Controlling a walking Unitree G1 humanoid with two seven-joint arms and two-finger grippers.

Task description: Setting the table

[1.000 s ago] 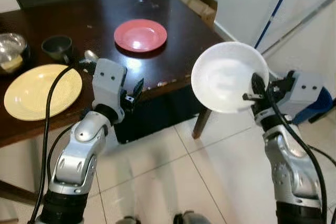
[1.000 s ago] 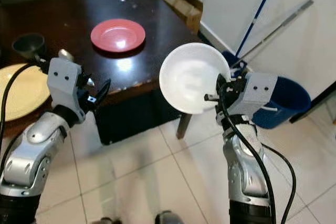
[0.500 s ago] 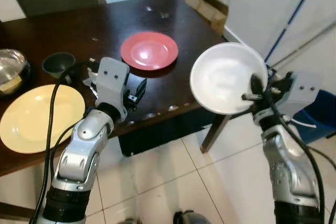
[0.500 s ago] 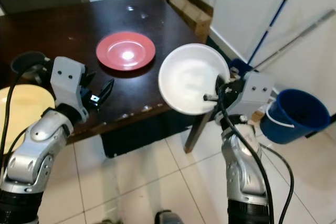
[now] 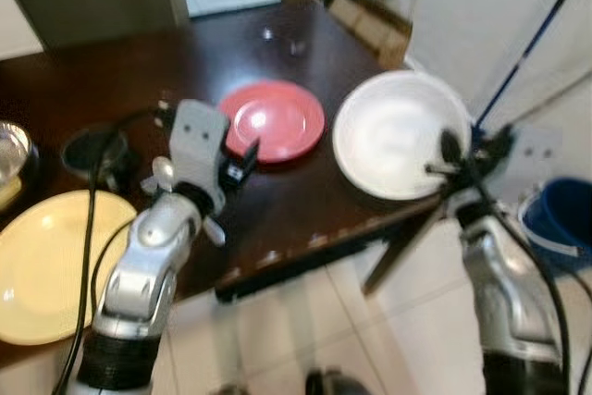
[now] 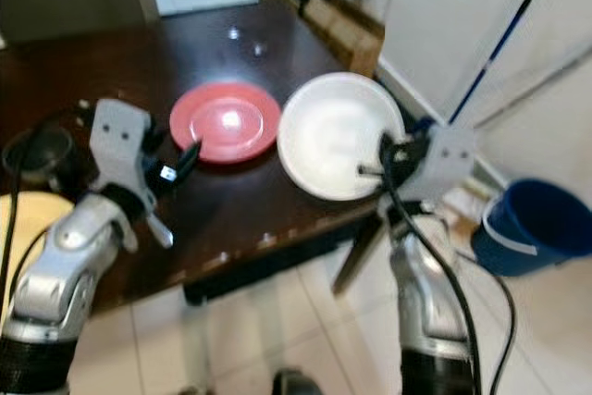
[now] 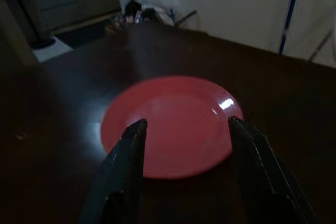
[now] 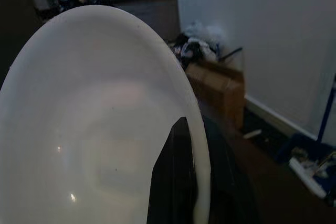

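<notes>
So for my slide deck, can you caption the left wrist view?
Left gripper, jaws open, poised above a round red plate on the dark wooden table.

Head views blurring with motion; glare shining on red plate point(image 5: 276, 120); wrist views staying dim, soft-focused.

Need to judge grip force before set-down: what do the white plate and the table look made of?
White plate: glossy, smooth, likely glazed ceramic or melamine; soft highlights on it in the right wrist view, which cannot settle it. Table: dark polished wood by its look, mirroring light beside the red plate.
</notes>
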